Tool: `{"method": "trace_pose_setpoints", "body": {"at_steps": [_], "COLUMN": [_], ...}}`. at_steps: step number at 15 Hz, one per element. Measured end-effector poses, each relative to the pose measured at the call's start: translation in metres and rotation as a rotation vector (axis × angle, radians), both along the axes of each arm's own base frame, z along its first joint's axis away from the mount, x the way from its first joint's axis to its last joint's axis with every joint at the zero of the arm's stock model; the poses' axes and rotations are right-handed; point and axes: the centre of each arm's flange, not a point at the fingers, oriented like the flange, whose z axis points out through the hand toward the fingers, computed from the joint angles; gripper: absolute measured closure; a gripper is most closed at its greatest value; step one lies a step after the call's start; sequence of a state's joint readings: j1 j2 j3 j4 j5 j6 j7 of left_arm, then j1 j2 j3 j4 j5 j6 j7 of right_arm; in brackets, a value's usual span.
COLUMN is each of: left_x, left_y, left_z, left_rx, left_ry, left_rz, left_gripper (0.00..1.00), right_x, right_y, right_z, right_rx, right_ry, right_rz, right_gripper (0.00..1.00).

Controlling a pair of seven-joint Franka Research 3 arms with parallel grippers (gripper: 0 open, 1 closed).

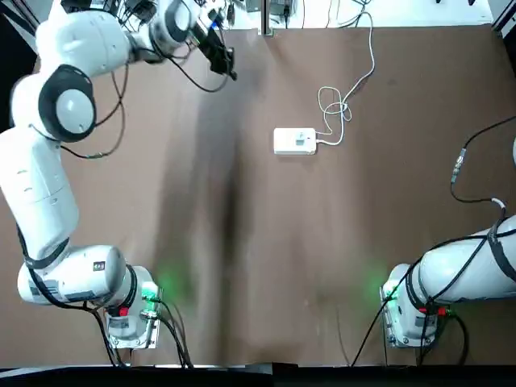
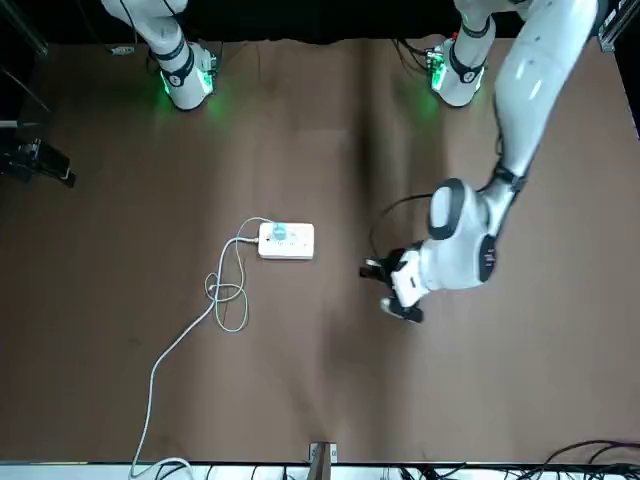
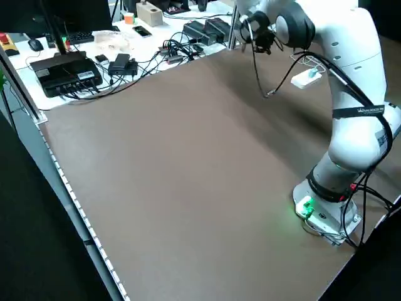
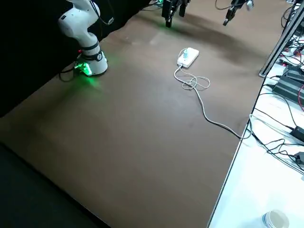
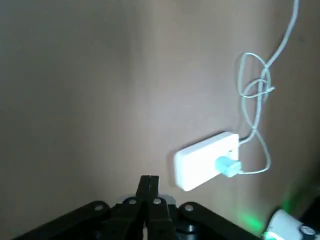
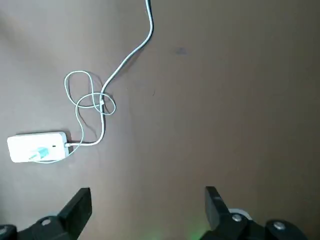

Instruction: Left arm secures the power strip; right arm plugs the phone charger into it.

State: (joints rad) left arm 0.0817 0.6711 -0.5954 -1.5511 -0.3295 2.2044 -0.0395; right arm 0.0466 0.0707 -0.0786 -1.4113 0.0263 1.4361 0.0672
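Brown surface (image 3: 188,175). White side desk (image 3: 69,56) along its far edge: black box (image 3: 67,74), mouse (image 3: 36,45), phone (image 3: 142,31), orange-and-white cup (image 3: 129,18), tangled black cables (image 3: 178,49), monitor (image 3: 75,15) standing behind the black box. Right side view: white cup (image 4: 275,219) on the desk, near its edge. Metal post (image 2: 320,460) at surface edge.
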Motion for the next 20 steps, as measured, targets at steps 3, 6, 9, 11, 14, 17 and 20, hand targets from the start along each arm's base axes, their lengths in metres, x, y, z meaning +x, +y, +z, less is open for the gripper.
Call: {"method": "trace_pose_setpoints", "body": {"at_steps": [3,6,9,11,14,17,20], "left_x": [0.008,0.011,0.009,0.007,-0.001,-0.013,-0.028], "left_y": [0.044,0.093,0.145,0.17,0.191,0.214,0.228], "left_z": [0.045,0.093,0.14,0.168,0.215,0.277,0.323], "left_rx": [0.143,0.295,0.392,0.435,0.494,0.568,0.596], "left_ry": [-0.057,-0.12,-0.163,-0.209,-0.294,-0.399,-0.444], "left_rz": [0.004,0.004,0.047,0.084,0.124,0.176,0.212], "left_gripper": [0.8,0.67,0.42,0.25,0.0,0.0,0.0], "right_x": [-0.002,-0.005,-0.007,-0.008,-0.007,-0.007,-0.007], "right_y": [-0.009,-0.009,-0.01,-0.01,-0.01,-0.01,-0.01], "right_z": [0.004,0.009,0.01,0.01,0.008,0.007,0.007], "right_rx": [0.0,0.0,0.001,0.001,0.001,0.001,0.001], "right_ry": [-0.009,-0.026,-0.027,-0.028,-0.026,-0.025,-0.026], "right_rz": [-0.014,-0.014,-0.015,-0.015,-0.015,-0.015,-0.015], "right_gripper": [0.0,0.0,0.0,0.0,0.0,0.0,0.0]}}
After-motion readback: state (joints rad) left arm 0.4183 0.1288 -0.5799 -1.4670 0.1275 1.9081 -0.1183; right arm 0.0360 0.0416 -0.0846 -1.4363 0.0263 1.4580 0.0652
